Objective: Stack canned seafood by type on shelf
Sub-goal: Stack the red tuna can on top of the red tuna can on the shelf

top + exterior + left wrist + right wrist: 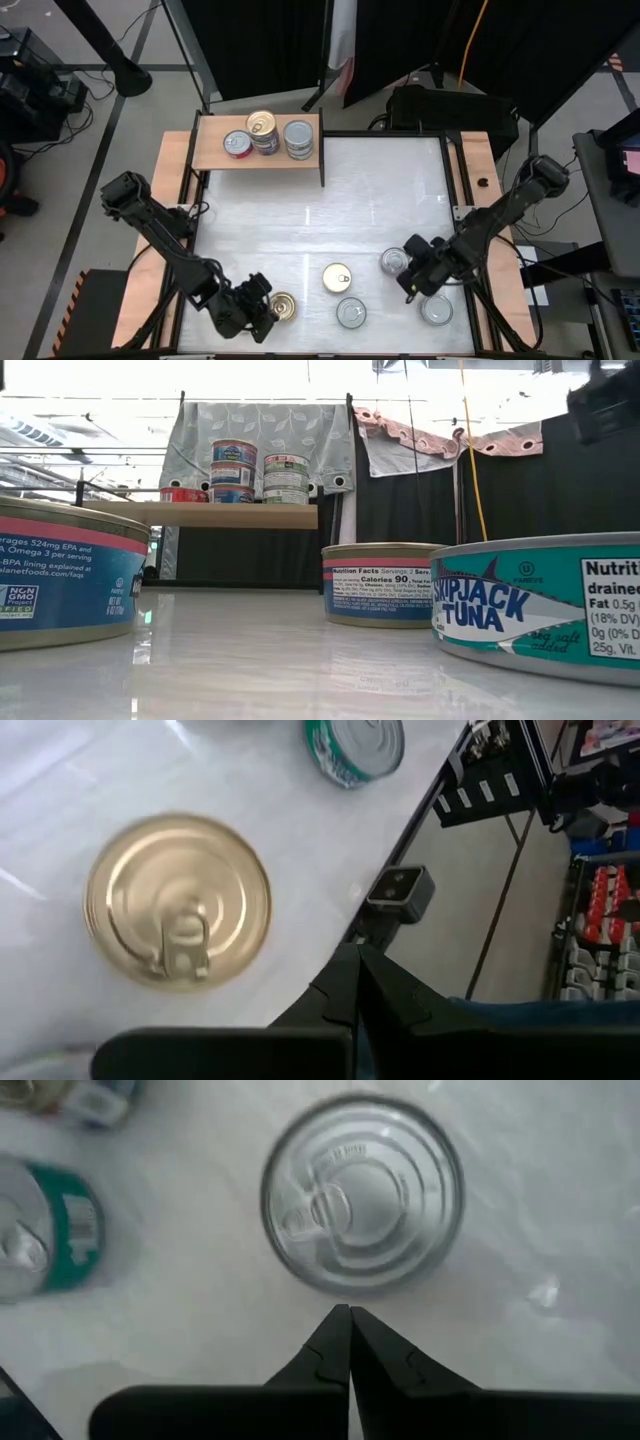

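High view: shelf (215, 160) already carrying stacked cans (267, 134), five cans (337, 278) left on the worktop (300, 215); low view: two stacks three high; wrist views: left hand (357, 982) and right hand (349, 1335) pressed together, empty, over loose cans.

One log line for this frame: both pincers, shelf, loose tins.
left pincer: shut, empty, beside gold-lidded round tin | right pincer: shut, empty, over silver-lidded round tin | light-wood shelf: two stacks, one single tin | table: five tins loose

Shelf (262, 160) at table (320, 215) back-left, tins (268, 135) on it; five loose cans (337, 279) near front edge.
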{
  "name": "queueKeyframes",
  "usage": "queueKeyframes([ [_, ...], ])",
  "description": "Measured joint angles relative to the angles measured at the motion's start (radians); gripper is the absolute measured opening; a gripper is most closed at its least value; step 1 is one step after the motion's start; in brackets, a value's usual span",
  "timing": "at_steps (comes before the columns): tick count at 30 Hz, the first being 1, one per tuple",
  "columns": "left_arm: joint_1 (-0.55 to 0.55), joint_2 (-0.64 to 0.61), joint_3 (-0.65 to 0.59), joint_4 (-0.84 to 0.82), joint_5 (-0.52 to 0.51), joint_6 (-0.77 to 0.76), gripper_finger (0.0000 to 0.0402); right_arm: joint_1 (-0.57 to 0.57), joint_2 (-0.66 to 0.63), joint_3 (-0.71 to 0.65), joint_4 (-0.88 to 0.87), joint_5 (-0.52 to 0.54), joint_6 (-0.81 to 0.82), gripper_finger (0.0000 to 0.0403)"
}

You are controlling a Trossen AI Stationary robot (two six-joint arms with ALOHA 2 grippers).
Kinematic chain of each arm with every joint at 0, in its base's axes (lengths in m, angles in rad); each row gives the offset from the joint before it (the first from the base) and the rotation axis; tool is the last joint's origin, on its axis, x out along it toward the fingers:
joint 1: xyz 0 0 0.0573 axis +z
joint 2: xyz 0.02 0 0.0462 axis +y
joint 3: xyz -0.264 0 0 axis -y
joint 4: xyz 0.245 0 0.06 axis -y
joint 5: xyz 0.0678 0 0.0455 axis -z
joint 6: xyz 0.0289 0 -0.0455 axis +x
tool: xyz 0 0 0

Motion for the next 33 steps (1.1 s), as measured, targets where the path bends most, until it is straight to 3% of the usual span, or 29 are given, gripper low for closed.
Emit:
queueKeyframes([
  [9, 0.024, 0.0, 0.0, 0.0, -0.006, 0.053, 0.001, -0.026, -0.004, -0.106, 0.128, -0.069, -0.003, 0.0],
  [16, 0.023, 0.0, 0.0, 0.0, -0.009, 0.068, 0.001, -0.027, -0.012, -0.111, 0.194, -0.092, 0.0, 0.0],
  [33, 0.023, 0.0, 0.0, 0.0, -0.02, 0.071, 0.001, -0.088, 0.009, -0.111, 0.147, -0.068, -0.047, 0.0],
])
